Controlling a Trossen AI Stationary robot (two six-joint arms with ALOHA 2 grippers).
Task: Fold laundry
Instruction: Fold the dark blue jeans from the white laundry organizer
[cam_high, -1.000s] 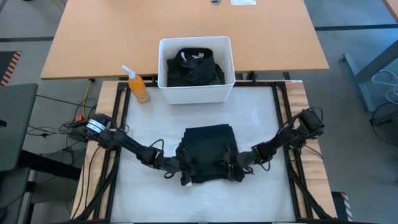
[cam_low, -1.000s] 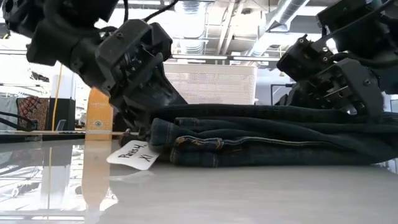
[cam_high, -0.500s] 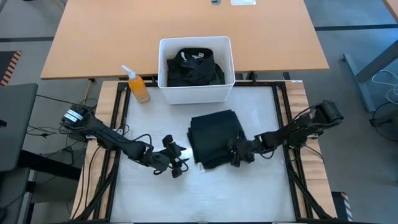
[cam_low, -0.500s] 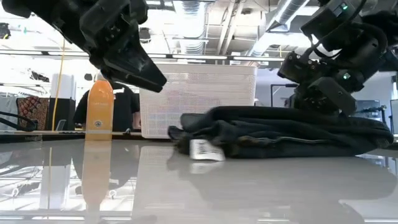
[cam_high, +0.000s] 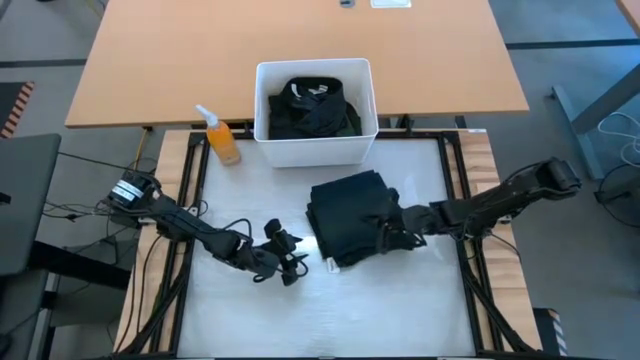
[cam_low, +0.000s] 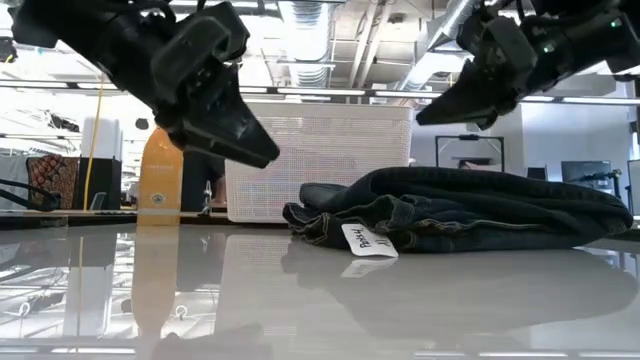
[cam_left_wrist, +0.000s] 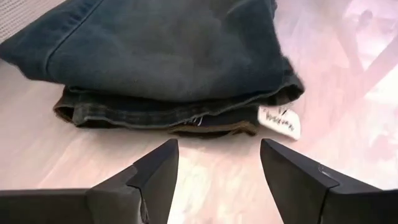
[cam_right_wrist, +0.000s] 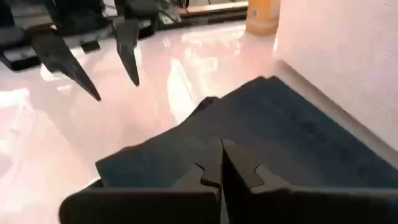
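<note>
Dark denim, folded into a thick squarish bundle (cam_high: 349, 218), lies on the glossy white worktop (cam_high: 420, 310) just in front of the white rectangular plastic bin (cam_high: 314, 148), where more dark garments (cam_high: 310, 108) sit heaped. A small white paper tag (cam_low: 369, 240) sticks out from the bundle's layered edge, on the side facing our left arm.

Our left tool (cam_high: 291, 257) stands beside that edge and clear of the cloth, its fingers (cam_left_wrist: 155, 174) spread wide with nothing between them. Our right tool (cam_high: 392, 222) is over the bundle's opposite side with its fingers pressed together. The low view shows it raised above the denim, and we see no cloth pinched in it, though how close it comes to the fabric we cannot tell.

We judge this fold essentially finished, so what remains is setting the bundle aside and fetching another piece from the bin. The risks we see:

- The stacked layers look loose at the open edge. A sideways push from the left tool could slide the top layers and undo the fold.
- The closed right tool could drag the top layer if it moves off low.
- The orange spray bottle (cam_high: 222, 138) stands beside the bin and could be toppled by an arm reaching in.
</note>
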